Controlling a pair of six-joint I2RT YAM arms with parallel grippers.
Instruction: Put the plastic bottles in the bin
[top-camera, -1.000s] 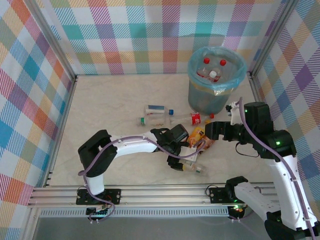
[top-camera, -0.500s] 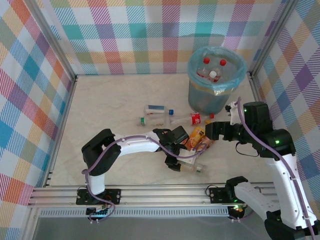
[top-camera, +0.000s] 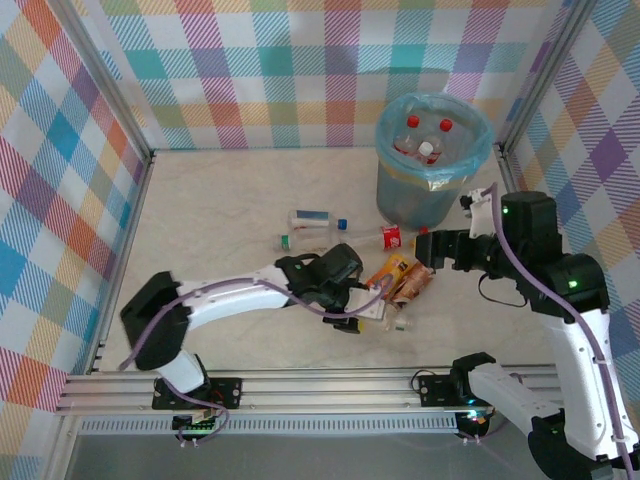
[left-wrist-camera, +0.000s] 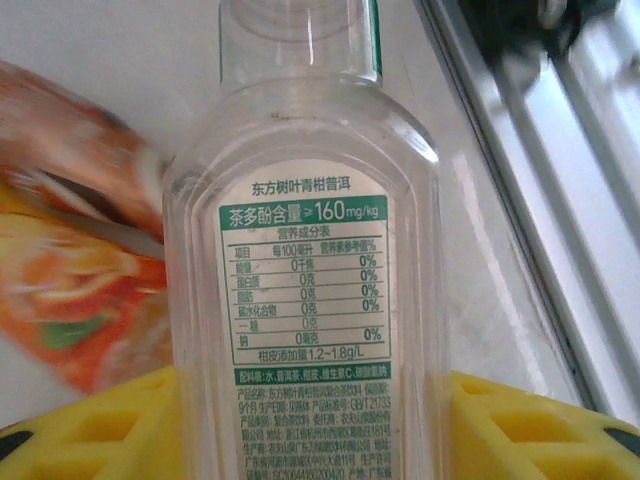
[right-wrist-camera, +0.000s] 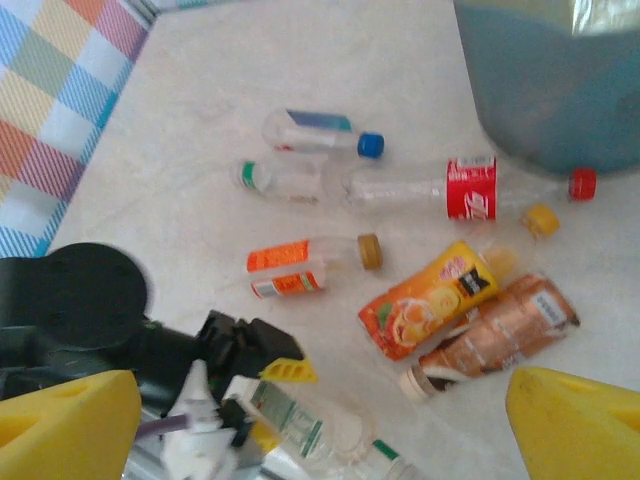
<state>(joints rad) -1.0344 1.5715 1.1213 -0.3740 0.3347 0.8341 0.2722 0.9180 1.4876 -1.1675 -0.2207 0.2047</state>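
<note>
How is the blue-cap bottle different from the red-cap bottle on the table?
The blue-cap bottle has a blue label; the red-cap bottle has a red one. The red-cap bottle looks longer and thinner, and lies nearer the bin than the blue-cap bottle. Both are clear and lie on their sides.

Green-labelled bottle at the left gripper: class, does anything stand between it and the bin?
Yes: an orange bottle and a brown bottle lie between the green-labelled bottle and the bin; the open right gripper hovers near that path.
</note>
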